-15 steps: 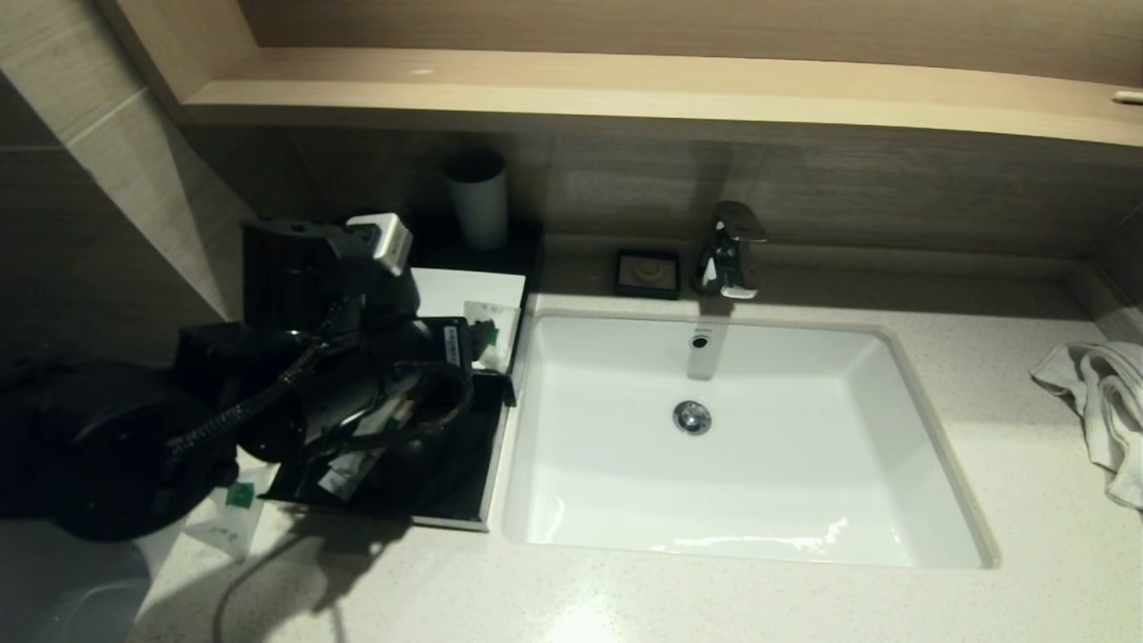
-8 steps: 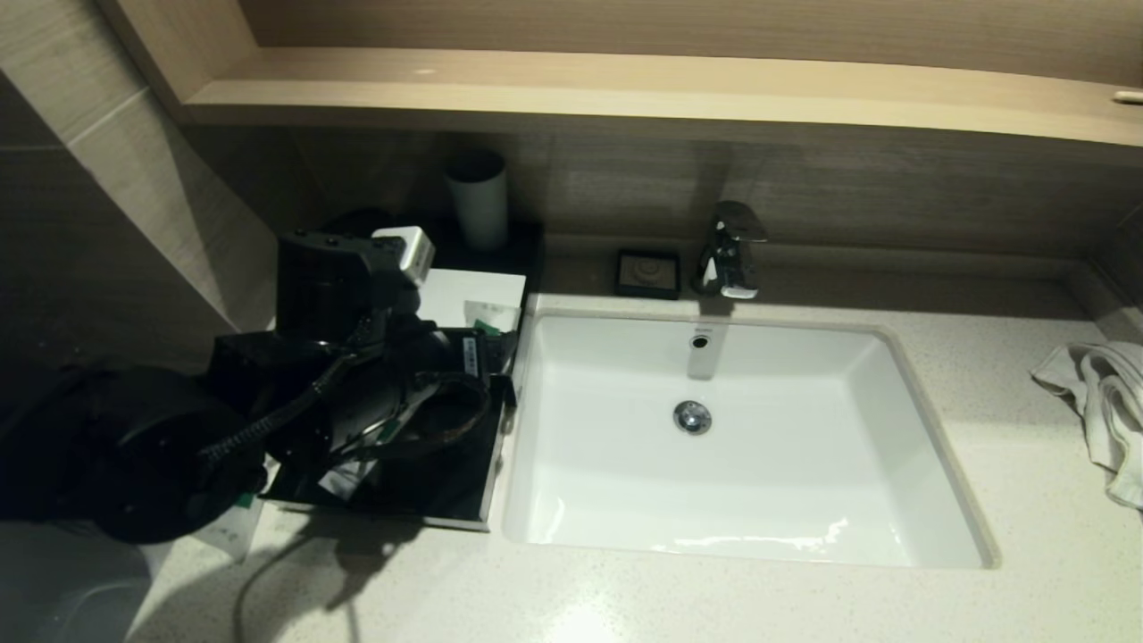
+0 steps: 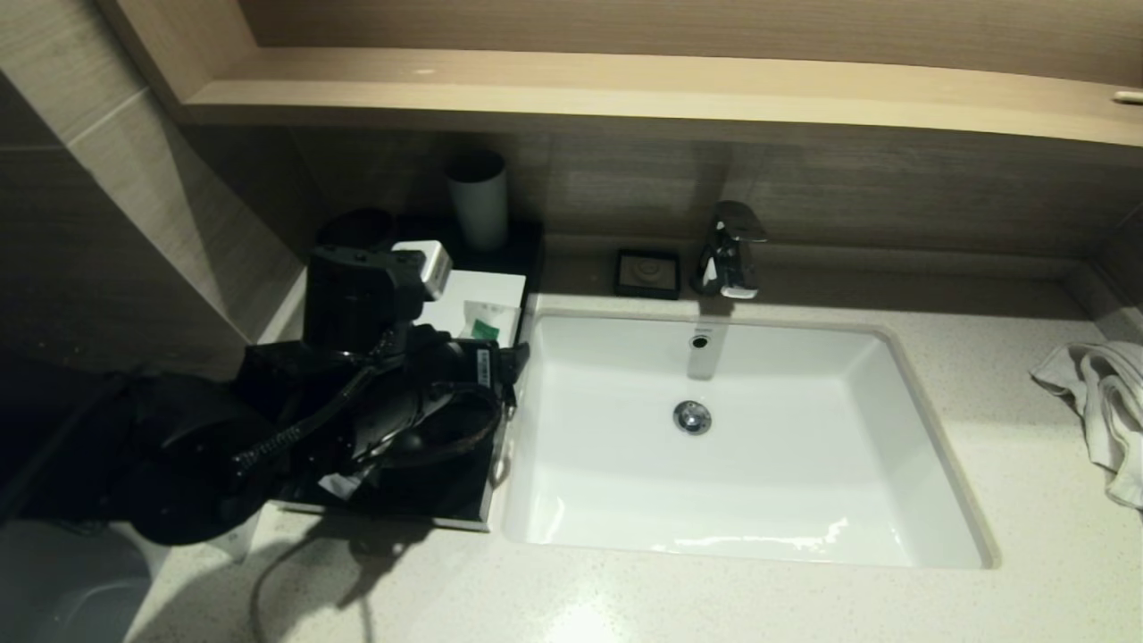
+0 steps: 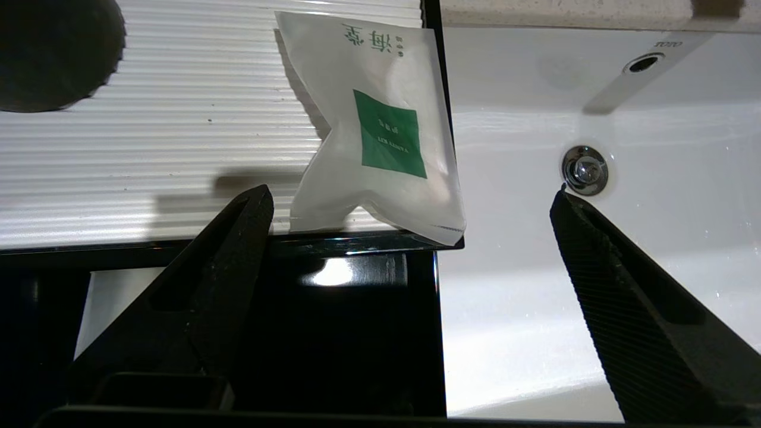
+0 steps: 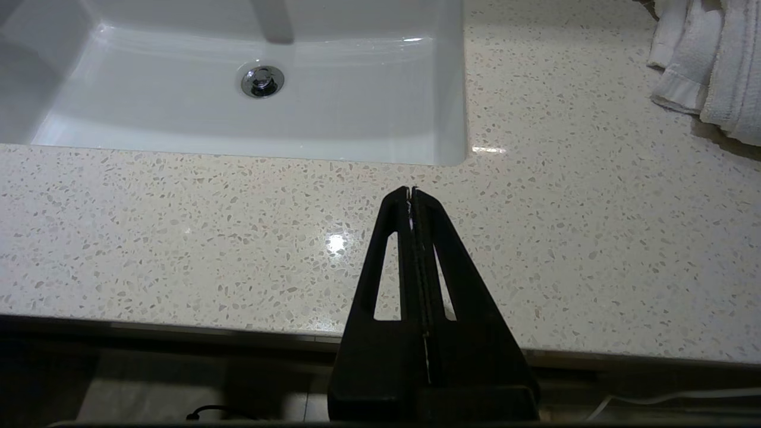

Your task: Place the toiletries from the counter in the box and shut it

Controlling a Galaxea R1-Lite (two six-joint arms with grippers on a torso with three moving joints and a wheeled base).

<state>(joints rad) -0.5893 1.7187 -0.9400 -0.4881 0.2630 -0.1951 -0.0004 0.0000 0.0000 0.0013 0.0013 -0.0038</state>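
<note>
The box (image 3: 473, 288) is black with a white ribbed top panel (image 4: 178, 119), and its drawer (image 3: 446, 500) is pulled out toward me. One squarish white sachet with a green label (image 4: 380, 125) lies on the panel's near corner beside the sink (image 3: 487, 323). Another sachet end (image 3: 337, 485) shows inside the drawer under my left arm. My left gripper (image 4: 411, 196) hangs open above the drawer's far end, holding nothing, with the sachet just beyond its tips. My right gripper (image 5: 411, 190) is shut and empty over the counter's (image 5: 178, 226) front edge.
The white sink (image 3: 893, 446) lies right of the box, one left fingertip over it. A faucet (image 3: 730, 250), black soap dish (image 3: 647, 272) and pale cup (image 3: 479, 201) stand along the back. A towel (image 3: 1094, 402) lies far right. A wooden shelf (image 3: 625, 89) overhangs.
My left arm has moved to the right and slightly toward me over the drawer, and lower. Its jaws have spread wider. The sachet still lies on the panel.
</note>
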